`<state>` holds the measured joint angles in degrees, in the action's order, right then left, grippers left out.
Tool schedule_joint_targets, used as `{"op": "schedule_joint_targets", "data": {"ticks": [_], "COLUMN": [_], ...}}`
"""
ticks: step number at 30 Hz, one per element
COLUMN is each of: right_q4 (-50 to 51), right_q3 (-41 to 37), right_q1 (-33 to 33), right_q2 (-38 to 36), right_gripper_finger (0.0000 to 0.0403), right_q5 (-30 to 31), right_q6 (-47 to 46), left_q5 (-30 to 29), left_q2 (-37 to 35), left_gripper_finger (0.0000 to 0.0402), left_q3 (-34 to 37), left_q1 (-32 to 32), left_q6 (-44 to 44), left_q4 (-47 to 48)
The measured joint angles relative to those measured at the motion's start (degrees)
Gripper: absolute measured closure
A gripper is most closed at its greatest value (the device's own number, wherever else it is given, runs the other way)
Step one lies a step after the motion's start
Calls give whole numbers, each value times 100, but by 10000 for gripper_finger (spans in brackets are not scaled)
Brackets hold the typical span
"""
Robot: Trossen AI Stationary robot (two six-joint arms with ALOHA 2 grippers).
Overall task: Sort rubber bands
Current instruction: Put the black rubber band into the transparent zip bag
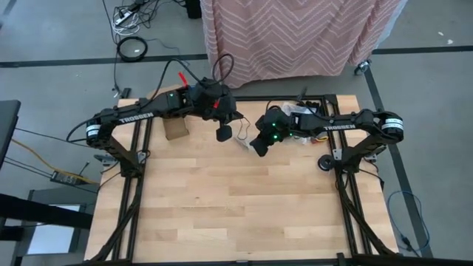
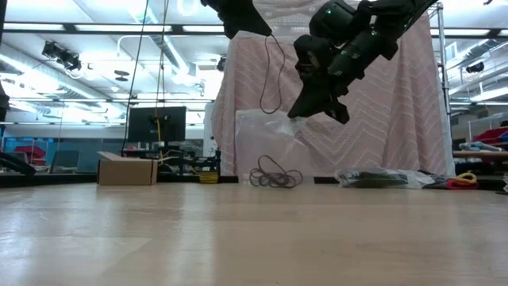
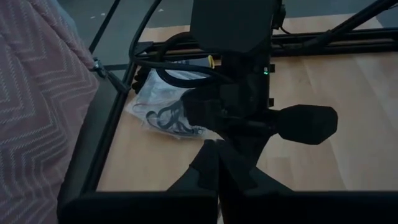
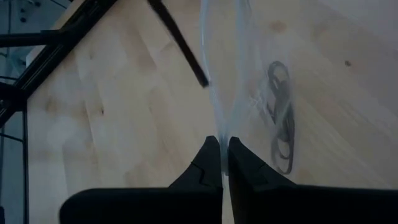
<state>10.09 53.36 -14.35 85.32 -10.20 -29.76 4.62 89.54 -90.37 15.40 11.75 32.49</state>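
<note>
A clear plastic bag hangs from my right gripper, which is shut on it above the table's far middle. A tangle of black rubber bands lies in the bag's bottom, on the wood; it also shows in the left wrist view as bands. My left gripper hovers shut just left of the bag, higher up. A thin black loop hangs below it in the low view. I cannot tell whether this loop is a band or a cable. My right gripper pinches the bag's upper film between its two fingers, slanting down from the table's right. The film runs on past the fingertips. The bag hangs below the fingers with its bottom on the table. Whether my left gripper touches the black loop, I cannot tell.
A cardboard box stands at the far left of the table. More clear bags and coloured bits lie at the far right, under my right arm. A pink patterned cloth hangs behind the far edge. The near wood is bare.
</note>
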Motion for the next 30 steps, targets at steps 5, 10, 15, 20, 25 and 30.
{"op": "schedule_joint_targets", "data": {"ticks": [5, 10, 15, 20, 25, 30], "right_q4": [0, 17, 31, 31, 31, 31], "right_q3": [0, 0, 0, 0, 0, 0], "right_q1": [0, 0, 0, 0, 0, 0], "right_q2": [0, 0, 0, 0, 0, -2], "right_gripper_finger": [403, 403, 403, 403, 403, 403], "right_q5": [-8, -33, -39, -50, -52, -97], "right_q6": [10, 35, 37, 39, 39, 39], "left_q5": [-4, -4, -4, -4, -5, -2], "left_q2": [0, 0, 0, 2, 2, 2], "left_gripper_finger": [401, 401, 401, 401, 401, 401], "left_q3": [0, -2, -2, -2, -2, -2], "left_q1": [0, 0, 0, 0, 15, 35], "left_q6": [0, 0, 0, 0, 0, 0], "left_q4": [-57, -195, -164, -90, -138, -138]}}
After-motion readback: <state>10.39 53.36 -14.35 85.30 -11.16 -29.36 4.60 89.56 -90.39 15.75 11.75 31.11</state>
